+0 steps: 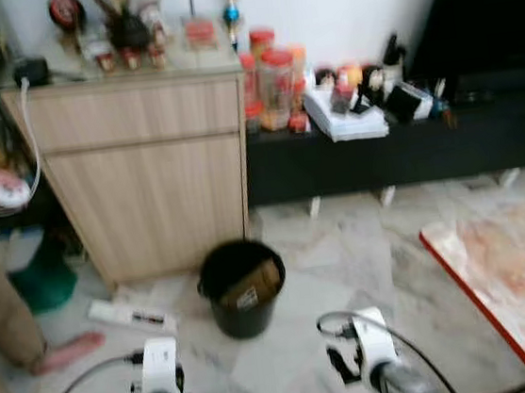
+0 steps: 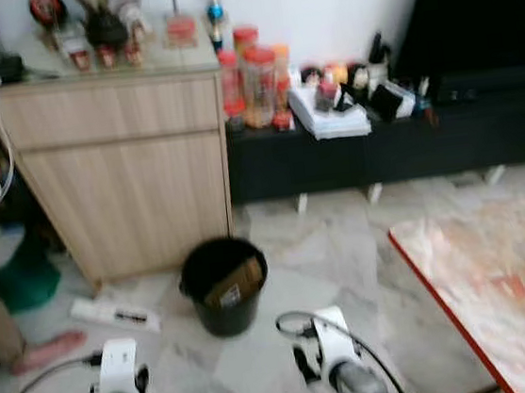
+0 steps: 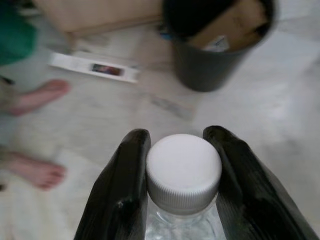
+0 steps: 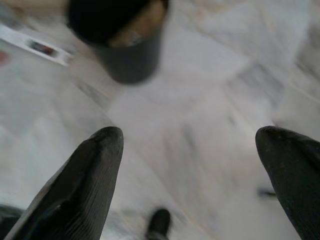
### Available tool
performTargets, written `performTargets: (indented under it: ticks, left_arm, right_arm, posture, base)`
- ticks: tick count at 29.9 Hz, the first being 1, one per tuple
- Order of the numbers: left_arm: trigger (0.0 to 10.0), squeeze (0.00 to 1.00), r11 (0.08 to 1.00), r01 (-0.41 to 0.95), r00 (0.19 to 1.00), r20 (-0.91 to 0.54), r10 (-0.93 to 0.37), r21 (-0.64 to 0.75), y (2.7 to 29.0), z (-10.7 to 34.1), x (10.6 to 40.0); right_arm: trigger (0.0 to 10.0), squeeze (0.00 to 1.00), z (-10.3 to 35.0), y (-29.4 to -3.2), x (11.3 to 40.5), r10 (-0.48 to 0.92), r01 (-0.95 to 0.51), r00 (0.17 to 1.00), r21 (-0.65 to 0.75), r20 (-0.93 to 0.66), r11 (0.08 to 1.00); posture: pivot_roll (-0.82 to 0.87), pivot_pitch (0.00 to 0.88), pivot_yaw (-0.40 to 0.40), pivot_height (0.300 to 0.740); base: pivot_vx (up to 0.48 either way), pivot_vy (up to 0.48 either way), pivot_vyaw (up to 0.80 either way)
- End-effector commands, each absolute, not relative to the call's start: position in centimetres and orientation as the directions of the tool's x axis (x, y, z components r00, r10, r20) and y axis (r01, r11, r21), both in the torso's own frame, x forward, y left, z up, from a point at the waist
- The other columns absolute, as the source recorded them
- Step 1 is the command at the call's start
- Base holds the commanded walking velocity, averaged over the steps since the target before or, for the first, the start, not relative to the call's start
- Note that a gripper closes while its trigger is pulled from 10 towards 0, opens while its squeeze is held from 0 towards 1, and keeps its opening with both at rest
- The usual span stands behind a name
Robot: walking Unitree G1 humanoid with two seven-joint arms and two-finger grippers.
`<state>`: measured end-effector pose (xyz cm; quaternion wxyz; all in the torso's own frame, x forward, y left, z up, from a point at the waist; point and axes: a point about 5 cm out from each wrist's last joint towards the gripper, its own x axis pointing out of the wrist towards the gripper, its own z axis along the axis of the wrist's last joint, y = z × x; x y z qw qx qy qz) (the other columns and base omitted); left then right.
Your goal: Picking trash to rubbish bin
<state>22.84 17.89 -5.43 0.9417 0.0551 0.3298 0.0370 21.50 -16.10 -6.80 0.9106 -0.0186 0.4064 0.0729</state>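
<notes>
Near the black rubbish bin [image 1: 242, 287], the left gripper [image 3: 182, 175] clamps a white-capped clear bottle [image 3: 183, 172] while the right gripper [image 4: 192, 170] spreads wide, holding nothing.

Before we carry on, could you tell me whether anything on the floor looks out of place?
Yes: a flat white box lies loose on the marble floor in front of the wooden cabinet, left of the black bin, near a person's bare foot.

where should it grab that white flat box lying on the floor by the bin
Grip the white box across its narrow width near the middle, coming straight down from above: it lies flat and long on the floor beside the bin. The right hand is open; the left hand holds a bottle.
</notes>
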Motion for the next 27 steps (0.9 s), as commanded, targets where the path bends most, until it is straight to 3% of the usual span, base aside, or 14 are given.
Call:
performTargets:
  ticks: [1,8,12,27]
  left_arm:
    - [10.0,0.00,0.991,-0.020,0.765,-0.636,0.101,0.133,17.8,-5.7,22.5]
    - [10.0,0.00,0.990,-0.027,0.749,-0.653,0.112,0.139,18.1,-6.2,21.6]
    - [10.0,0.00,0.990,-0.031,0.747,-0.655,0.116,0.140,18.2,-6.3,21.5]
    - [10.0,0.00,0.990,-0.012,0.751,-0.653,0.102,0.140,17.8,-6.5,21.1]
  right_arm:
    - [10.0,0.00,-6.7,-16.5,21.7,0.104,-0.144,0.656,0.011,-0.747,0.990]
    - [10.0,0.00,-7.1,-16.6,20.9,0.106,-0.176,0.637,-0.011,-0.764,0.984]
    - [10.0,0.00,-7.2,-16.5,20.8,0.103,-0.177,0.638,-0.015,-0.763,0.984]
    - [10.0,0.00,-7.3,-16.5,20.6,0.106,-0.164,0.638,0.000,-0.763,0.986]
  posture:
    - [0.05,0.000,-0.096,0.740]
    - [0.05,0.000,-0.097,0.740]
    - [0.06,0.000,-0.098,0.740]
    - [0.06,0.000,-0.092,0.740]
  base:
    - [0.322,0.000,0.00]
    - [0.322,0.000,0.00]
    - [0.322,0.000,0.80]
    - [0.320,0.000,0.00]
